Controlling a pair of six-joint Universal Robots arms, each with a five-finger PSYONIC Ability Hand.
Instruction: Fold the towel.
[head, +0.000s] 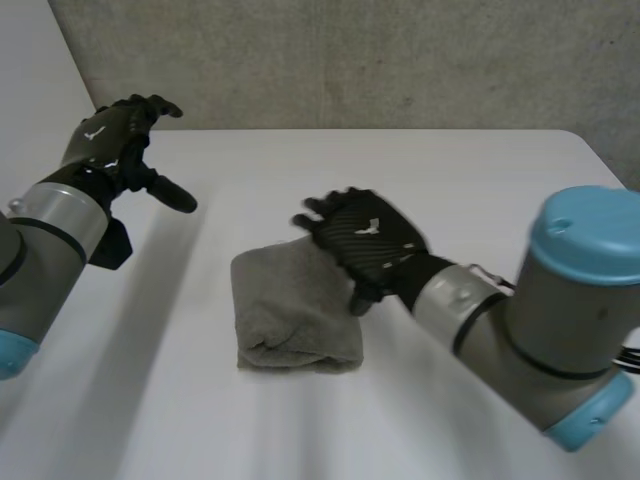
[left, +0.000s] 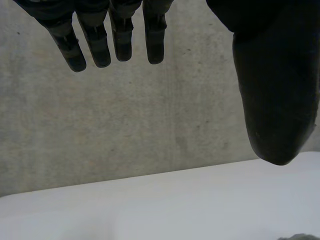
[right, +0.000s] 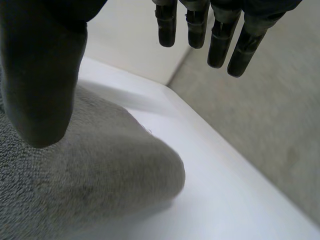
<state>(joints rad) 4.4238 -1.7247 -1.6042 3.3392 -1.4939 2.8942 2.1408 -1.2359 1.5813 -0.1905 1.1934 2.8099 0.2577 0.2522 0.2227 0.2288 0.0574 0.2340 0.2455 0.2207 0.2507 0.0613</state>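
Observation:
A grey towel lies folded into a thick small bundle near the middle of the white table. My right hand hovers just over the towel's right edge, fingers spread and straight, holding nothing. In the right wrist view the towel bulges under the palm, below the thumb, and the fingers stretch out above the table. My left hand is raised at the table's far left, well away from the towel, with its fingers straight and its thumb apart from them.
A grey speckled wall runs behind the table's far edge. White table surface lies bare around the towel. The right arm's grey joint with its blue cap sits at the near right.

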